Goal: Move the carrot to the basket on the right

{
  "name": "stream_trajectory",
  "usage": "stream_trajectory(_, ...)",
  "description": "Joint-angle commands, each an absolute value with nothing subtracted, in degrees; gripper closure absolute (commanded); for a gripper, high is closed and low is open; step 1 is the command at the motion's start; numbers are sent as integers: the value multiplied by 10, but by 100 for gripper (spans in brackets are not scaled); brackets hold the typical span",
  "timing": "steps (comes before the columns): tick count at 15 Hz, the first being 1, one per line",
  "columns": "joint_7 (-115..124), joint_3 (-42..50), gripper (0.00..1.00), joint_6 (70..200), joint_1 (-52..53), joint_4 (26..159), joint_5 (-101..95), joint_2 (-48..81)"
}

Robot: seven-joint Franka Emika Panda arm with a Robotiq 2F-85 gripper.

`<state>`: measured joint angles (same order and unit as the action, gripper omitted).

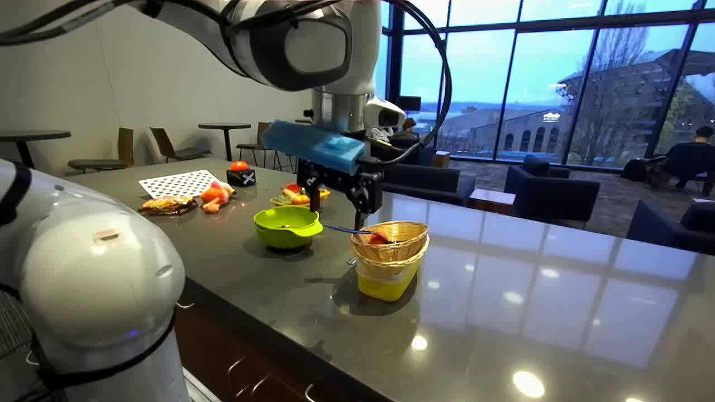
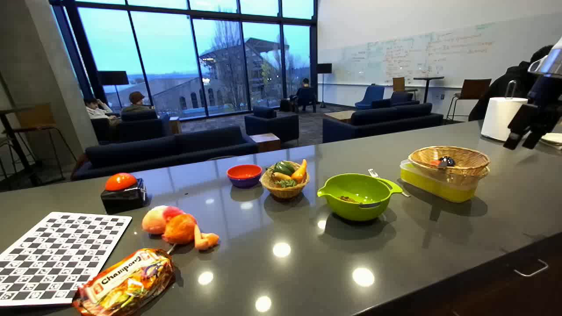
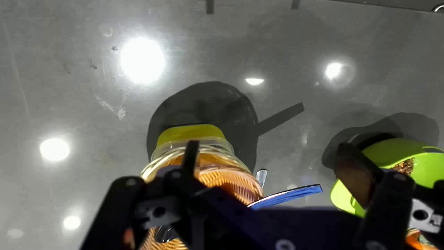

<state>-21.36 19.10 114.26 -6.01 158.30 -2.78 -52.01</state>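
A slim orange piece that looks like the carrot point(image 2: 281, 177) lies among vegetables in a small wicker basket at mid-table. The basket on the right point(image 2: 465, 158) is tan wicker, set on a yellow plastic container point(image 1: 385, 287); an orange-red item point(image 1: 379, 239) shows inside it. My gripper point(image 3: 270, 152) is open, its fingers wide apart with no object gripped. In the wrist view one of the fingers point(image 3: 191, 158) overlaps the basket's rim, and the gripper body hides part of the basket's inside. In an exterior view my gripper point(image 1: 338, 219) hangs above the counter near the basket.
A blue handle point(image 3: 288, 195) sticks out of the basket towards the lime-green bowl point(image 1: 282, 229). A fork point(image 2: 406, 193) lies between them. Farther along are a red bowl point(image 2: 244, 171), an orange toy point(image 2: 180, 228), a wrapped package point(image 2: 127, 281), a checkerboard point(image 2: 57, 259) and a button box point(image 2: 124, 199).
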Motion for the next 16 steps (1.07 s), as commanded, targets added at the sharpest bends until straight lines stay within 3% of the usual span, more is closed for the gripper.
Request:
stream_trajectory(1,-217,187,0,1142,-64,1582,-24,-519)
stream_trajectory(9,-217,187,0,1142,-64,1582,-24,-519)
stream_trajectory(16,-244,175,0,1180,-2,1576,8,-496)
